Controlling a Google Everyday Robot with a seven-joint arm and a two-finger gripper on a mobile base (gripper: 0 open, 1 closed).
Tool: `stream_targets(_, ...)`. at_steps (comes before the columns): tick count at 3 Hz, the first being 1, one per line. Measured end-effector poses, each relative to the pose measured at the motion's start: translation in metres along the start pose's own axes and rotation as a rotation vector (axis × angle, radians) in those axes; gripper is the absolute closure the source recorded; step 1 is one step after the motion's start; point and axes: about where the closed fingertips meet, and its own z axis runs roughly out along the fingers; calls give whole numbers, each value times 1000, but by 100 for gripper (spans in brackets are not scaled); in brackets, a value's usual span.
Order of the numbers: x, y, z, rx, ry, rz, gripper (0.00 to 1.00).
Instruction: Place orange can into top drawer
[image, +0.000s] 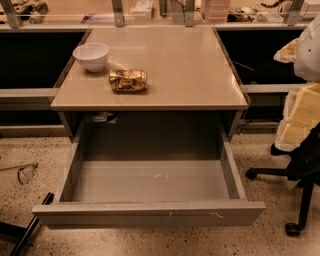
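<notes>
Filling the middle of the view, a beige surface sits with its front edge toward the camera. Just below it the grey drawer is pulled well out, its flat front panel nearest the camera and a few pale scuffs showing on its inner floor. The floor around it is speckled. At the right edge stands a black office chair on a wheeled base. A white bowl stands upright near the back left corner of the surface. The orange can lies on its side on the left half of the surface, just in front and to the right of the bowl, close to it but not touching, and still outside the drawer. The pincer is at most partly in view at the right edge, so I cannot tell its state.
</notes>
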Motion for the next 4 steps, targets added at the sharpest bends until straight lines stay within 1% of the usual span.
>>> stream_targets(1,0,0,0,0,0,0,0)
stream_targets(2,-27,-20,19,-6,-43,-48,0)
stream_targets(3,-80,-51,49,-19,-127,-106,0)
stream_targets(4,-139,-69,77,-72,-220,-180,0)
